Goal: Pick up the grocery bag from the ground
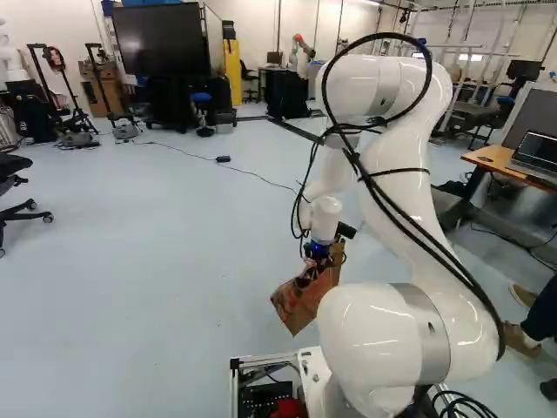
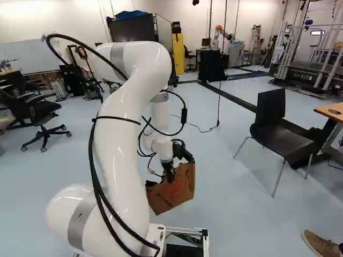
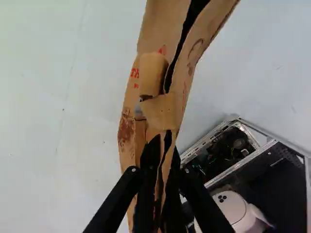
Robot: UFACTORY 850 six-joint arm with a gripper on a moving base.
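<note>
- From where I stand, the pincer [image 2: 169,171] has the brown paper grocery bag [image 2: 179,190] clenched between its two fingers, one on each side of the paper.
- The bag hangs tilted above the pale floor [image 1: 139,252], just ahead of the robot's metal base frame [image 2: 187,233].
- Looking along the pincer [image 3: 164,149], I see its mouth as a dark slit, with folded paper flaps [image 3: 160,110] ahead of the fingertips and red print on the side.
- The white arm [image 1: 405,187] arches up and reaches down to it, black cables looped along its length.
- A black chair [image 2: 281,131] stands to the right in the right base view.
- A laptop [image 1: 536,157] sits on the wooden bench [image 1: 494,158] at the right of the left base view.
</note>
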